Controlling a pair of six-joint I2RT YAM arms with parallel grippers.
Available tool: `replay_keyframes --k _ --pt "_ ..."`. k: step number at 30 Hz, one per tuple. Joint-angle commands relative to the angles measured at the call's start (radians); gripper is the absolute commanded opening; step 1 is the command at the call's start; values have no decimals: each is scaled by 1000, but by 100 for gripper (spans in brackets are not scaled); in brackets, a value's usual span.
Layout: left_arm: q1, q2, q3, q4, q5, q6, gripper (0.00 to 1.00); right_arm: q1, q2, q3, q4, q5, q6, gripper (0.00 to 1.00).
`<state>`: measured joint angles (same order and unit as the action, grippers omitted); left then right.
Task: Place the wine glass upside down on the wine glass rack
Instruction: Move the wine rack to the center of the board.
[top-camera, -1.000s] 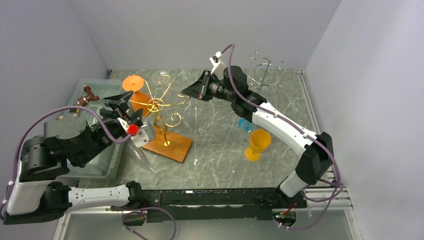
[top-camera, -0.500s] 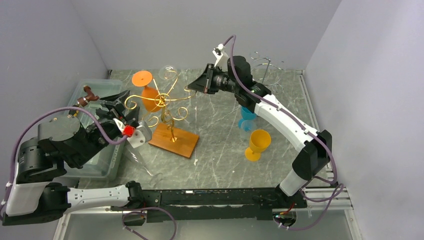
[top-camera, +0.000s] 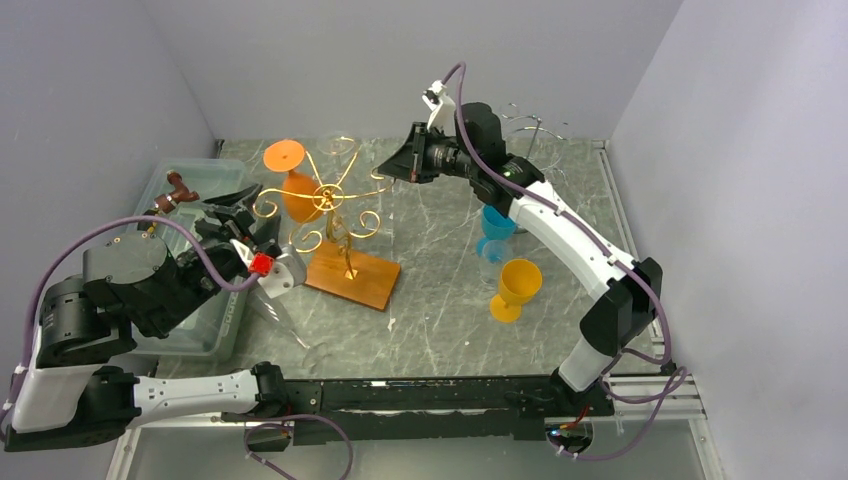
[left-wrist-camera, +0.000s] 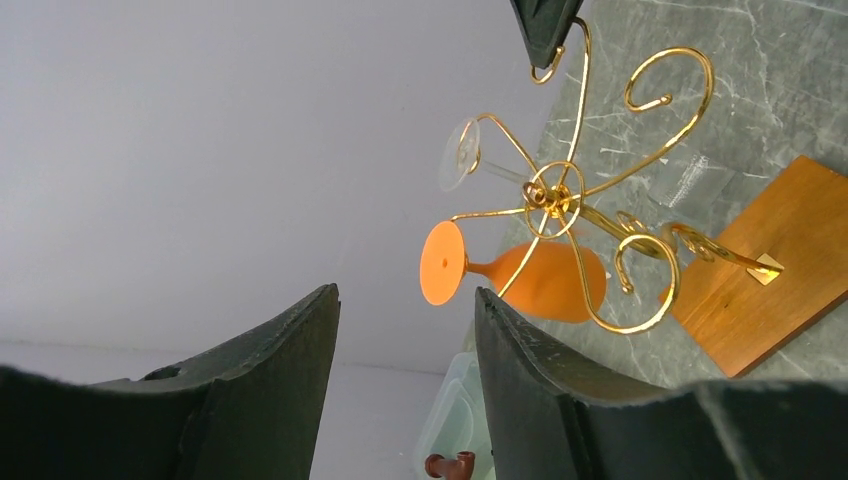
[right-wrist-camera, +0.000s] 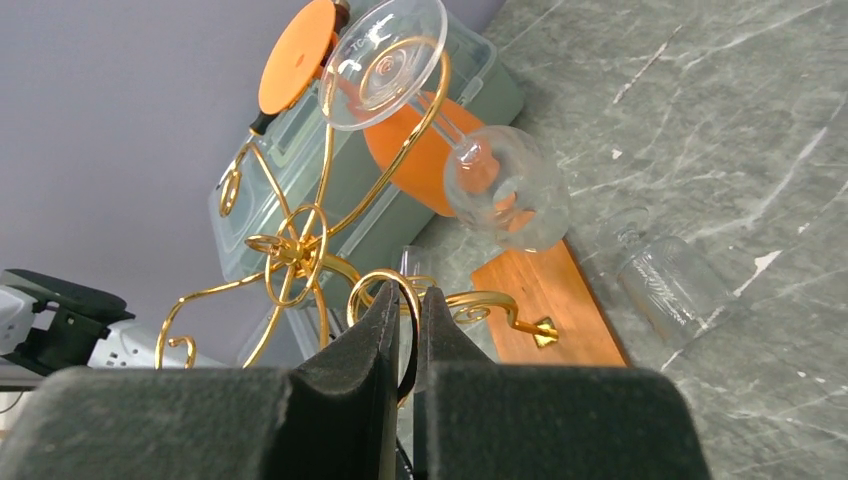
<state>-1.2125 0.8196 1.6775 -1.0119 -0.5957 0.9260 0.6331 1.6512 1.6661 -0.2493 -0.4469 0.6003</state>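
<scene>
The right gripper (right-wrist-camera: 408, 298) is pinched shut on a curl of the gold wire wine glass rack (right-wrist-camera: 292, 248), where the clear wine glass (right-wrist-camera: 505, 187) hangs by its foot, and the left gripper (left-wrist-camera: 405, 315) has its fingers apart.

A: What kind of place are we looking at?
B: We are looking at a robotics lab: blank walls (top-camera: 400, 60) are boxing in the marble-patterned table (top-camera: 440, 300), and two robot arms (top-camera: 560, 235) are sitting bolted along its near edge.
</scene>
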Motion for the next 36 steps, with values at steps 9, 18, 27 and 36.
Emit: replay_keyframes --k 9,18,27,36 --pt "-5 7 1 0 24 -4 62 -139 -165 -43 100 -19 -84 0" --pt "-5 8 -9 -9 21 4 65 -173 -156 20 41 -57 -110 0" --pt "-5 1 -93 -9 18 -9 90 -202 -133 11 13 -100 -139 10" --pt "4 128 -219 478 60 26 97 -196 -146 -50 44 -88 -147 38"
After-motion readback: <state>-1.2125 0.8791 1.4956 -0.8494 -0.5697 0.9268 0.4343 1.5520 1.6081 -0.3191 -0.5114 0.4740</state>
